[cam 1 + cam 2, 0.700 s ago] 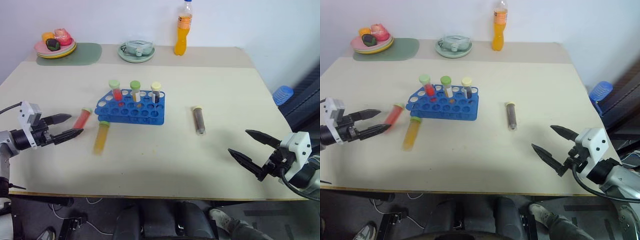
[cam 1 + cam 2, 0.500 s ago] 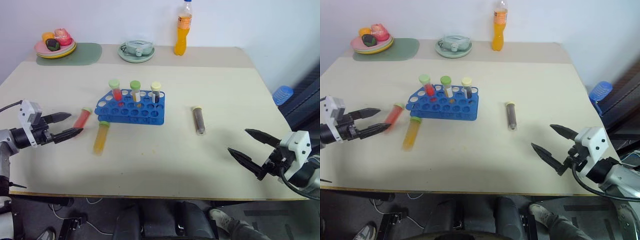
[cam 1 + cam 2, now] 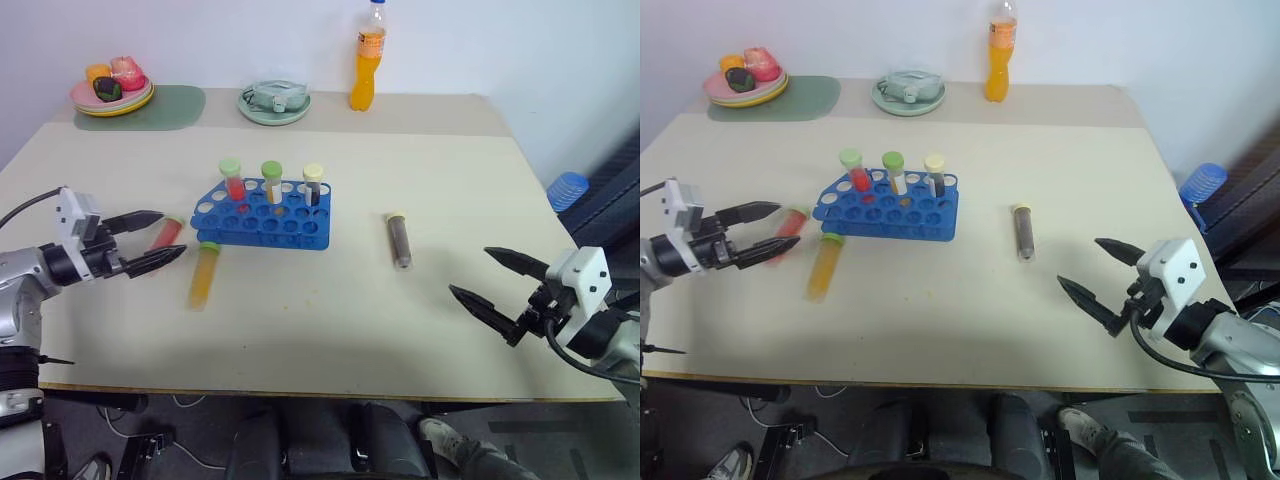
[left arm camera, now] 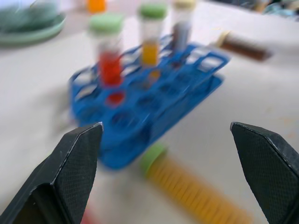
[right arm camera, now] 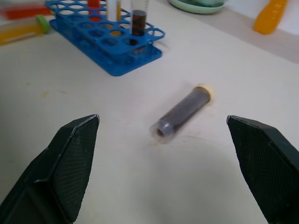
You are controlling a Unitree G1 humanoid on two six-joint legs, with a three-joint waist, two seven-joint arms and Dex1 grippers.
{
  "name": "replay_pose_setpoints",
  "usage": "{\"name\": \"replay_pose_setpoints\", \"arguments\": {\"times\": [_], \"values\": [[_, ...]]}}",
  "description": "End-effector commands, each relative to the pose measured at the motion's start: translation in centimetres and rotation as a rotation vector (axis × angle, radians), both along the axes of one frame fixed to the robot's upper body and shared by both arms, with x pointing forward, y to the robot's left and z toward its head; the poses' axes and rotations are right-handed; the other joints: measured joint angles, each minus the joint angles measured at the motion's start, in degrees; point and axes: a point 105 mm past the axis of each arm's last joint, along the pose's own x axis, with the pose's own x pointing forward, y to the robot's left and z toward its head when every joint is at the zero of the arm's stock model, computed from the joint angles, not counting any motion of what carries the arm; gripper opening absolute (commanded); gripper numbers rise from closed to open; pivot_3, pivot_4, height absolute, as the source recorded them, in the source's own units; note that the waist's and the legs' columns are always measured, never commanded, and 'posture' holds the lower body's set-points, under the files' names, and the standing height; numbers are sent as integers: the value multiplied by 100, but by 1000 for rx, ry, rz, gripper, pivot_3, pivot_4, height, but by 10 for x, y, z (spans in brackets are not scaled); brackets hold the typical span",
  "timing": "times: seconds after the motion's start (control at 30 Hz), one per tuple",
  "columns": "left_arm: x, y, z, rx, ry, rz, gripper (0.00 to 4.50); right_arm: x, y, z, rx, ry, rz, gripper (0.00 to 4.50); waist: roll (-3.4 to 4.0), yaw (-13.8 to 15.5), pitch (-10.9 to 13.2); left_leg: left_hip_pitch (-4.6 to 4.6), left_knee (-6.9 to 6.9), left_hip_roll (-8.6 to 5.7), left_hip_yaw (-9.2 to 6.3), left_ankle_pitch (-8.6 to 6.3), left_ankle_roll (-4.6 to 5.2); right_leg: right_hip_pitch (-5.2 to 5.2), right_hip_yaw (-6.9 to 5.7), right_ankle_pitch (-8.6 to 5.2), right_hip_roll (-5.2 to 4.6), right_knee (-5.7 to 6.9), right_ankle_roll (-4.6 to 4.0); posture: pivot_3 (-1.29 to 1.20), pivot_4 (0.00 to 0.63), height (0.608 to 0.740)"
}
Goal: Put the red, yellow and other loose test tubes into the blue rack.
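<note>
Near the bench's (image 3: 450, 150) left edge: left gripper (image 3: 157, 238), black tapered fingers spread wide, empty, tips about the clear red test tube (image 3: 164, 235) lying flat. Just beside: yellow-orange tube (image 3: 204, 274), green-capped, lying against the blue rack's (image 3: 262, 215) front edge. Rack: glossy plastic, low, rectangular, gridded with round holes, three capped tubes upright along its far row. Right of rack: dark grey-brown tube (image 5: 183, 113), pale yellow cap, lying flat. Near the front right corner: right gripper (image 3: 495, 283), fully spread, empty.
</note>
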Motion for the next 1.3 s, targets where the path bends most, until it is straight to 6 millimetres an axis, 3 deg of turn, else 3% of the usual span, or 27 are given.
{"name": "replay_pose_setpoints", "arguments": {"times": [0.03,0.17,0.23,0.33,0.6,0.87,1.23,1.3], "values": [[-4,-27,14,17,-58,-109,4467,11,-1,7,-40,32,-20,4500,2,-15,0,2,0,0,1,0,0,0,1,0,0,2,0,0,150,740],[-2,-48,7,73,-70,-189,4467,31,4,10,5,201,-37,4500,4,-20,0,6,5,0,1,1,0,0,3,0,0,10,-2,0,150,740],[1,-58,3,90,-77,-229,4467,52,7,10,16,341,-111,4500,4,-30,1,6,4,2,-1,1,0,-1,3,-3,0,9,-6,0,150,740],[3,-68,3,86,-85,-259,4467,65,16,11,40,495,-132,4500,5,-23,1,-2,7,1,1,1,0,-10,4,-5,-4,12,-15,0,150,740],[5,-87,0,82,-87,-329,4467,123,42,12,187,762,-261,4500,6,-9,1,-54,10,0,3,6,-6,-54,1,0,-1,18,-7,0,150,740],[1,-96,-2,68,-79,-345,4467,148,48,0,202,858,-361,4500,7,-22,1,-96,11,-2,4,25,-38,-89,-1,2,-1,24,-3,0,150,740],[-6,-96,-7,57,-50,-322,4467,177,56,-45,-8,836,-465,4500,-4,-207,-9,-85,11,0,0,30,-46,-84,0,2,0,25,-3,0,150,740],[-7,-96,-8,57,-44,-322,4500,178,60,-51,-67,821,-452,3937,-12,-248,-14,-72,13,1,1,31,-48,-73,0,3,0,26,-4,0,150,740]]}}
